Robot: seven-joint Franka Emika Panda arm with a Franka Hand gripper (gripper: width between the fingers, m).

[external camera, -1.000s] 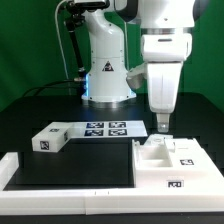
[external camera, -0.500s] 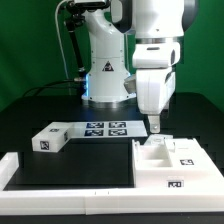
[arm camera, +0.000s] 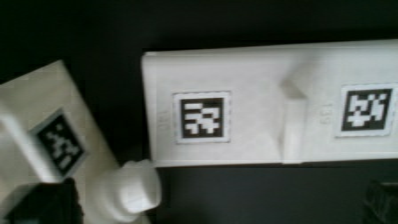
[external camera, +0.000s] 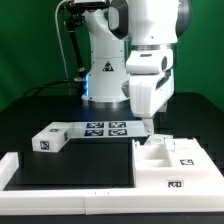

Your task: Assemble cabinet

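Gripper (external camera: 146,127) hangs low over the rear edge of the white plastic box-shaped cabinet (external camera: 172,165), which sits at 4 o'clock on the black desk (external camera: 90,165). Its fingers are apart. A loose white tagged block (external camera: 52,138) lies at 9 o'clock, just beside the marker board (external camera: 105,128). In the wrist view, the cabinet (arm camera: 267,70) shows two black-and-white tags on its white face.
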